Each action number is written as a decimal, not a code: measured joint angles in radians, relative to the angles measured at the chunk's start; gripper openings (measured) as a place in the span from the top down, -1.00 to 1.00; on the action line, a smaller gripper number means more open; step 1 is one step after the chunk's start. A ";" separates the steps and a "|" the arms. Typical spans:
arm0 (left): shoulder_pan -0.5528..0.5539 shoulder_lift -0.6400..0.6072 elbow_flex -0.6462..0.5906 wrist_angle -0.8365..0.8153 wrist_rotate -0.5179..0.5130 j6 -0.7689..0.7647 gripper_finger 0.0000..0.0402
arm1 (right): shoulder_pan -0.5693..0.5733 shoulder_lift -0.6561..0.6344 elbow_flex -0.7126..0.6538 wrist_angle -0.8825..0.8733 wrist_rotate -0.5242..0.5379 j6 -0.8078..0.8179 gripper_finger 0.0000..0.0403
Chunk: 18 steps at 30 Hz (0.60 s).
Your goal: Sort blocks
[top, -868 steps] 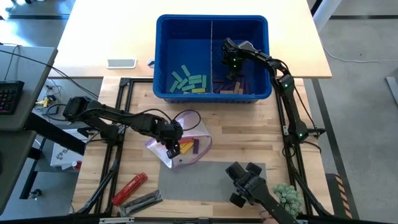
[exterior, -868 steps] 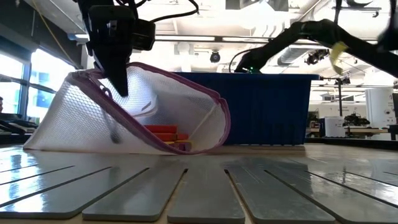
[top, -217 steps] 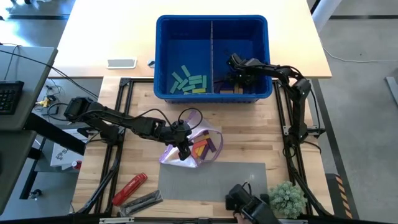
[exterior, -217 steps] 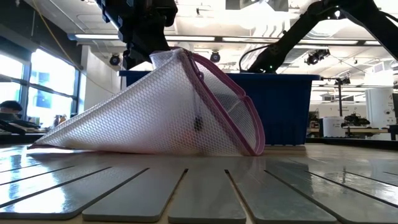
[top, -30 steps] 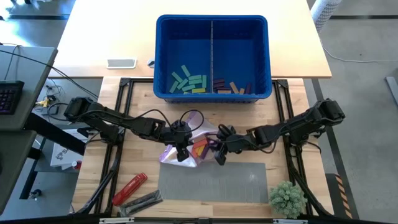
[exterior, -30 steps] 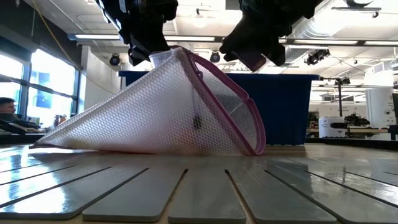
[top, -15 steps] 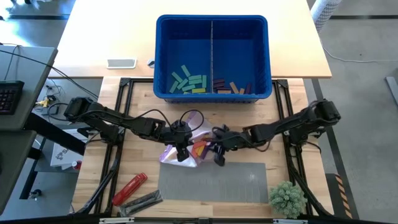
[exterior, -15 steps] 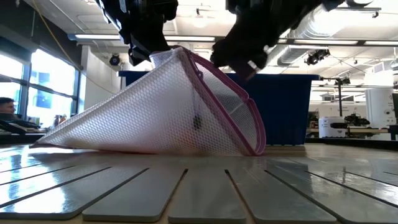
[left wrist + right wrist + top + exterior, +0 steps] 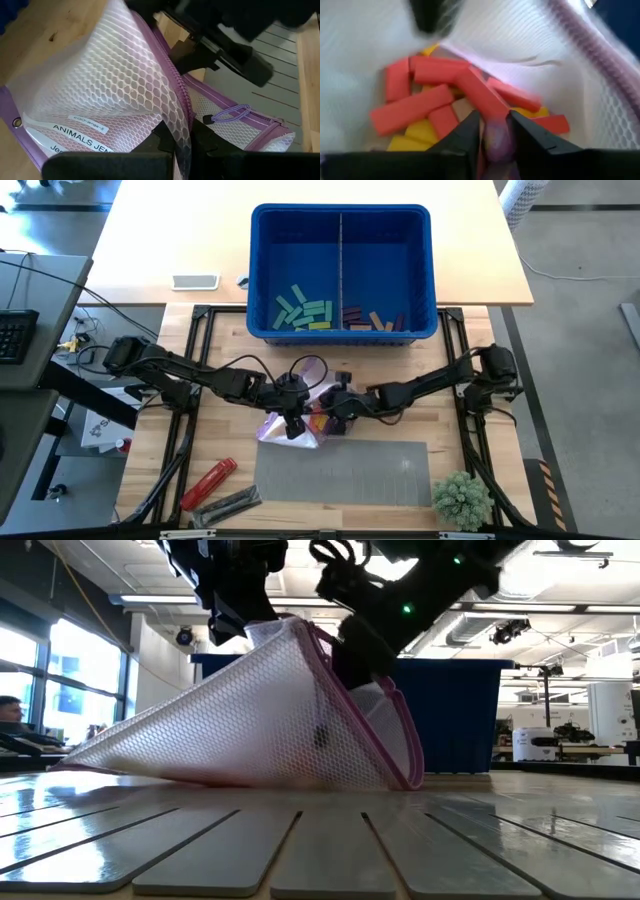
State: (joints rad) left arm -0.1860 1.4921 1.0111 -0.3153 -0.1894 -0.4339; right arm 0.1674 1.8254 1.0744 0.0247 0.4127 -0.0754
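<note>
Blue bin (image 9: 420, 275) at tabletop's (image 9: 420, 435) far edge, mesh pouch (image 9: 300, 425) mid-tabletop beside grey mat (image 9: 370, 475), red tool (image 9: 207, 482) near front-left corner, small plant (image 9: 461, 500) front right, phone (image 9: 195, 281) left of bin

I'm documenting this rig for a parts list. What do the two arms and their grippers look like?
Both arms are matte black, slender and jointed, with black cables looping alongside. The left arm ends in the left gripper with dark jaws. The right arm ends in the right gripper; small green lights glow on it.

Bright, even overhead light; ceiling strips glare on the grey slatted mat (image 9: 330, 850) (low view), while red blocks (image 9: 445, 97) blur.
</note>
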 joint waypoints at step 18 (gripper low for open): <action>0.000 0.000 0.000 0.000 0.000 0.000 1.00 | 0.121 -0.030 0.299 -0.505 -0.110 -0.001 0.00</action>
State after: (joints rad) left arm -0.1860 1.4921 1.0111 -0.3149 -0.1890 -0.4343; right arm 0.2881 1.7957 1.3737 -0.4808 0.3025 -0.0766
